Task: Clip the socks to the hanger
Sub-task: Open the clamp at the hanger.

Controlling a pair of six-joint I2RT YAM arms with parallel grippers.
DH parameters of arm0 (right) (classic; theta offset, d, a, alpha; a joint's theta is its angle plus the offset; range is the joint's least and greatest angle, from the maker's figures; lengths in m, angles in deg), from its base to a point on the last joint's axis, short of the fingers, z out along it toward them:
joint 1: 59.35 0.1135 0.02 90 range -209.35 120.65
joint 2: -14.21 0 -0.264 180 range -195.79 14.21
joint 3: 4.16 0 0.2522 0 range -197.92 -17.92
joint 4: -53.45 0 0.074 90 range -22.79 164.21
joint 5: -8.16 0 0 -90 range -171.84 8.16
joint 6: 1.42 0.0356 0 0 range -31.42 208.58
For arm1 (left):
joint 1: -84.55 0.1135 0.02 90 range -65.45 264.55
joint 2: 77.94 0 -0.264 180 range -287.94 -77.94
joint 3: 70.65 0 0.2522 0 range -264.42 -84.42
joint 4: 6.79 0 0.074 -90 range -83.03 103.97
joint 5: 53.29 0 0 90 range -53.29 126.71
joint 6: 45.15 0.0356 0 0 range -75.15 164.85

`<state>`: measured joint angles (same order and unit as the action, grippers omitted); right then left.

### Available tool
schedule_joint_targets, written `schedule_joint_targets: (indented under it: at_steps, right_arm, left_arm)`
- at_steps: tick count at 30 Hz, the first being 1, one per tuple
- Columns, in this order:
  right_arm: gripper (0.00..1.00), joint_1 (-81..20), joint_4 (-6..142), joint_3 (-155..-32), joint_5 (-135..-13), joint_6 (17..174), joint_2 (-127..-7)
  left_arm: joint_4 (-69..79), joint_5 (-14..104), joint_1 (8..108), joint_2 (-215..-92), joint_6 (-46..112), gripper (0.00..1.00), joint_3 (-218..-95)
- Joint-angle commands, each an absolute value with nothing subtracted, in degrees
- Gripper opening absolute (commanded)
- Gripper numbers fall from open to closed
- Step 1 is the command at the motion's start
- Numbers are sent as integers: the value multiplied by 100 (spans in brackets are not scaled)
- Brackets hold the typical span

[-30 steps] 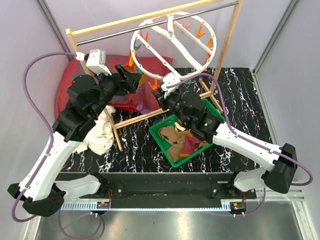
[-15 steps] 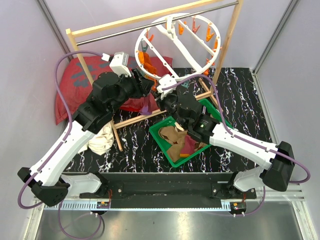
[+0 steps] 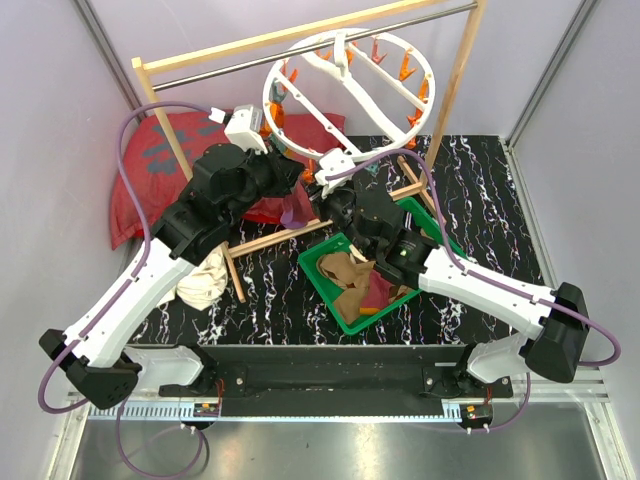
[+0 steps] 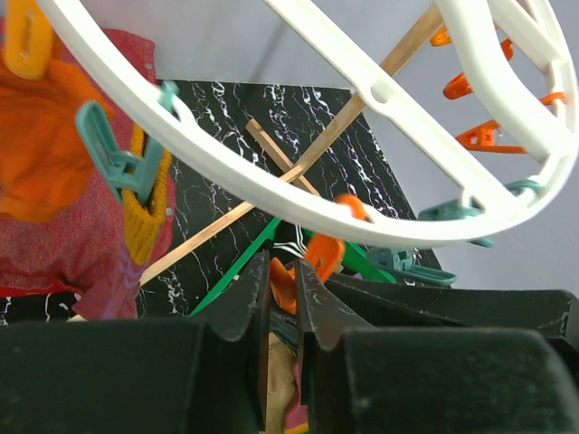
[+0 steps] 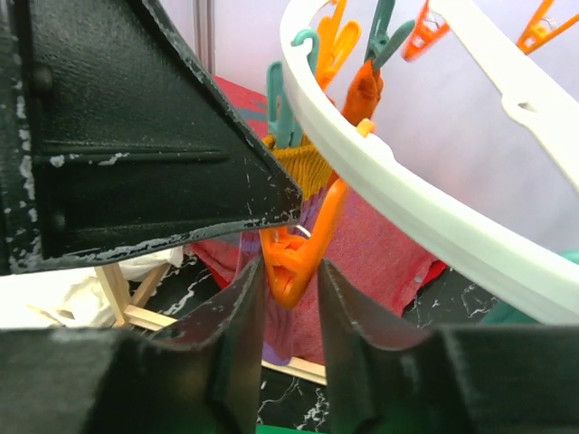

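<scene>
The white round hanger [image 3: 372,100] hangs from the rack's metal bar, and its rim [image 4: 271,185] crosses both wrist views. My left gripper [image 4: 282,267] is shut on an orange clip [image 4: 288,282] under the rim. My right gripper [image 5: 289,271] is open around the lower end of an orange clip [image 5: 294,262]; its left finger touches the clip and the right one stands off. A purple sock [image 5: 291,330] with a yellow-orange cuff [image 4: 145,217] hangs from a teal clip [image 4: 109,158]. An orange sock [image 4: 41,154] hangs beside it.
A green bin [image 3: 325,280] holds brown and other socks [image 3: 345,270] under the right arm. A white cloth [image 3: 205,275] lies at the left, with the red cushion [image 3: 150,160] behind it. The rack's wooden post [image 3: 455,90] stands right of the hanger.
My left arm swung right to the hanger's lower rim and its gripper shut on the orange clip. The right gripper's jaws have widened a little. The hanger has rocked.
</scene>
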<state>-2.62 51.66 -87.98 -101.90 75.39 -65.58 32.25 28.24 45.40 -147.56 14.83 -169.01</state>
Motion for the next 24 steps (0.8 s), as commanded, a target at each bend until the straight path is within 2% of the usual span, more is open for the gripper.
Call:
schedule_joint_targets:
  at_steps: [1,8,14,24]
  right_arm:
    - [47,-204,4700,-8648,-10040,7934,-6384]
    - [57,-520,4173,-8007,-9134,8830,-6007]
    - [57,-1092,3549,-7558,-8414,9604,-5778]
    - [56,-1259,3197,-7654,-7842,9482,-5953]
  left_arm:
    - [3044,2704,4492,-14790,1567,9,-17125]
    - [3053,2730,4492,-14807,1646,3,-17274]
    - [3061,2809,4500,-14816,1620,3,-17318]
    - [3053,3011,4500,-14860,1497,3,-17442]
